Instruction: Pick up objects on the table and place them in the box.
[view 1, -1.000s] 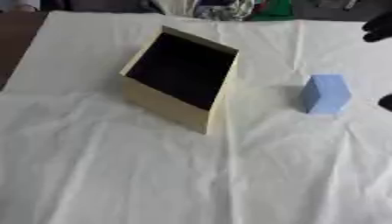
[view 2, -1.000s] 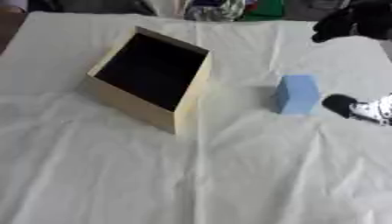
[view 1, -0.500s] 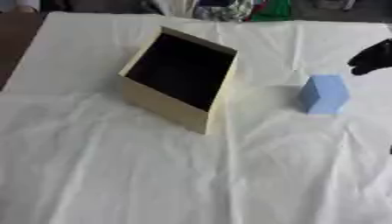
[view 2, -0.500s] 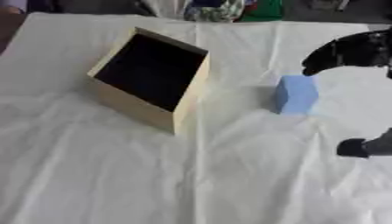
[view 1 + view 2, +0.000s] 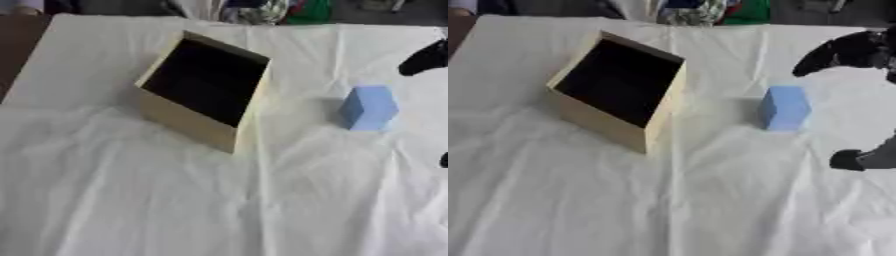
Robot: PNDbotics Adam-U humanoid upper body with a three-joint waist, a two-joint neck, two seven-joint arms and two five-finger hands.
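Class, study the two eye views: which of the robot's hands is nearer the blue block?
Right. The right hand reaches in from the right edge, with its fingers apart from and just beyond the blue block. The left hand is not in view.

The right hand [image 5: 846, 51] is blurred and cut by the right edge.

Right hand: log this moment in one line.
right hand: open, beside blue block, not touching | box: empty | left hand: unseen

box [image 5: 614, 122]: matt pale wood | block [image 5: 785, 108]: matt blue | tablecloth [image 5: 710, 200]: creased white cloth
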